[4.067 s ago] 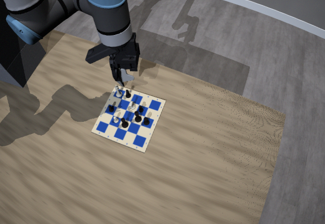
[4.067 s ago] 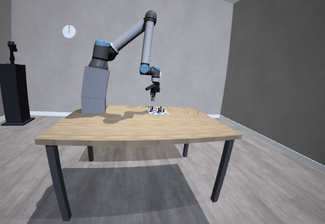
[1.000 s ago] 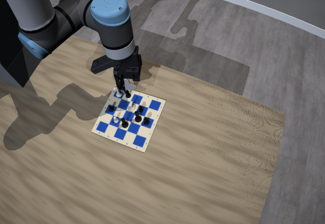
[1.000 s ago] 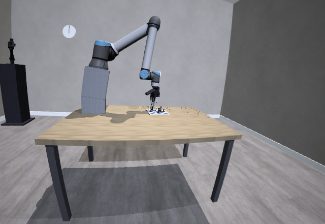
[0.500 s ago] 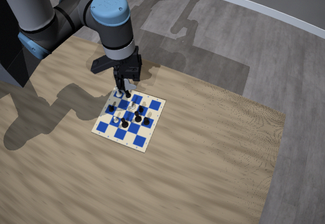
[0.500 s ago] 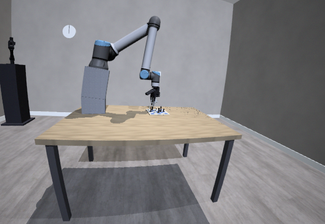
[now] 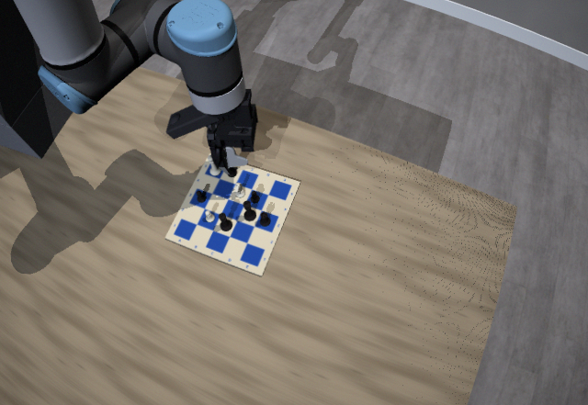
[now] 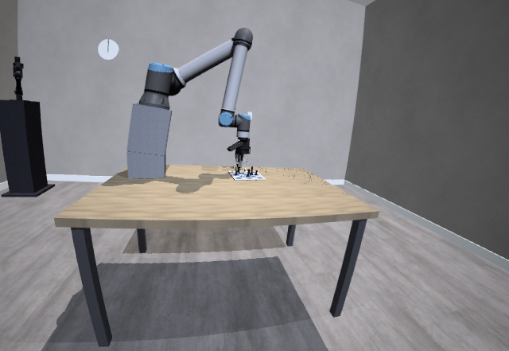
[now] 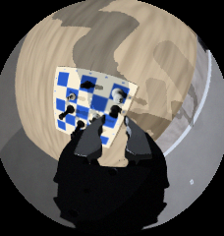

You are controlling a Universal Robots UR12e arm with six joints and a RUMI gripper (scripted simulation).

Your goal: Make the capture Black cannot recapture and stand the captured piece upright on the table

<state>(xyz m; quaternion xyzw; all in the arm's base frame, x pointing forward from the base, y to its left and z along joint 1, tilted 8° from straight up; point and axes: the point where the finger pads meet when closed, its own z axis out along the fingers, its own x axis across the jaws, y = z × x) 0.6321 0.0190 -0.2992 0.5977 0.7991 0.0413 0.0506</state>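
Note:
A small blue-and-cream chessboard [image 7: 232, 218] lies on the wooden table, and it also shows in the wrist view [image 9: 92, 105] and, small, in the exterior view [image 8: 247, 175]. Several black pieces, such as one [image 7: 247, 210] near the middle, and a few white pieces [image 7: 240, 192] stand on it. My gripper [image 7: 224, 165] points straight down over the board's far left corner, close above a white piece [image 7: 214, 170] and a dark piece [image 7: 231, 171]. In the wrist view the fingers stand a little apart with nothing between them.
The robot's grey base column [image 8: 149, 142] stands at the table's far left. The table edge runs behind the board [image 7: 360, 141]. A black pedestal [image 8: 22, 146] stands on the floor, off the table.

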